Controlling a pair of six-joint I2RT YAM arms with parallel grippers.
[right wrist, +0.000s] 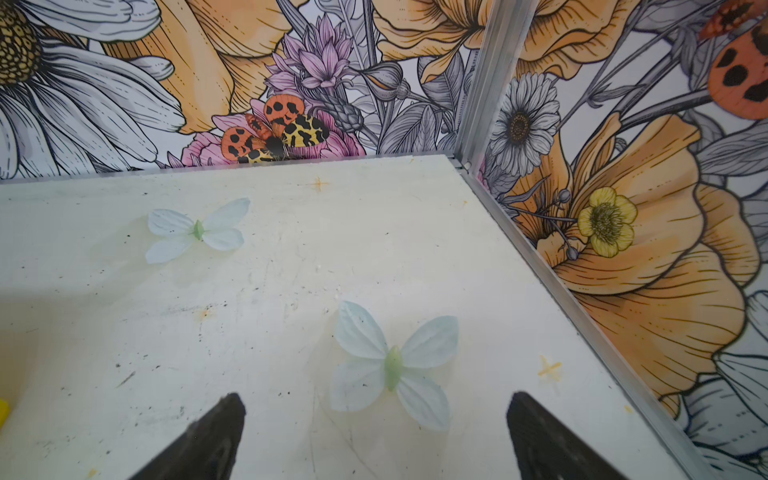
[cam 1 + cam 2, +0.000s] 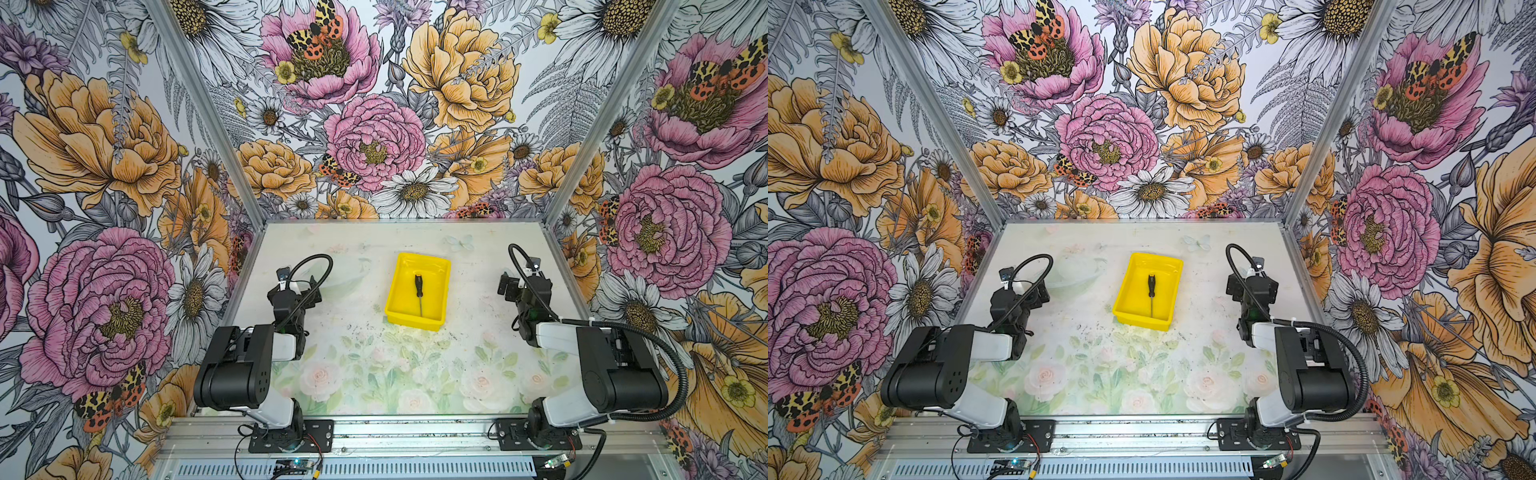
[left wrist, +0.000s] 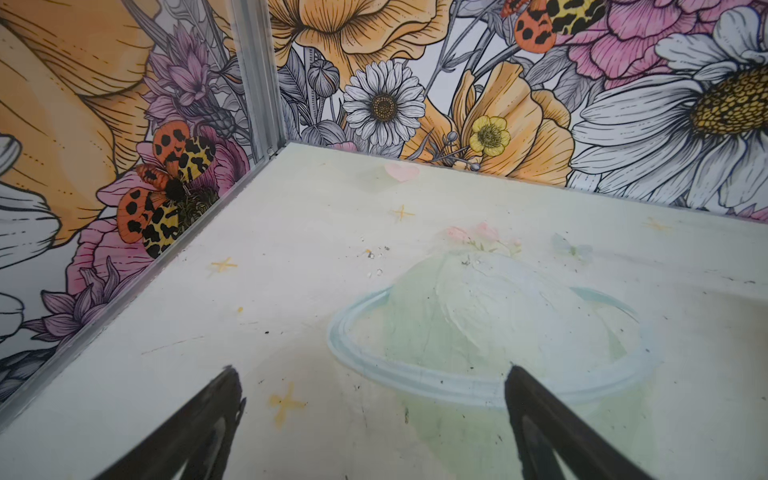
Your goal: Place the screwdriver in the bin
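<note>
The screwdriver (image 2: 419,288) (image 2: 1151,290), with its black handle and thin silver shaft, lies inside the yellow bin (image 2: 415,322) (image 2: 1142,322) at the table's middle, handle toward the back wall. My left gripper (image 2: 311,292) (image 2: 1040,291) rests to the left of the bin, well apart from it. In the left wrist view the left gripper (image 3: 372,369) is open over bare table. My right gripper (image 2: 505,286) (image 2: 1233,286) sits to the right of the bin. In the right wrist view the right gripper (image 1: 374,395) is open and empty, and a yellow sliver of the bin (image 1: 2,411) shows at the picture's edge.
Floral walls with aluminium corner posts (image 2: 249,208) (image 2: 557,208) enclose the table on three sides. Both arm bases are bolted to a metal rail (image 2: 415,432) along the front edge. The table mat carries printed flowers, butterflies (image 1: 392,365) and a hat (image 3: 490,324), all flat.
</note>
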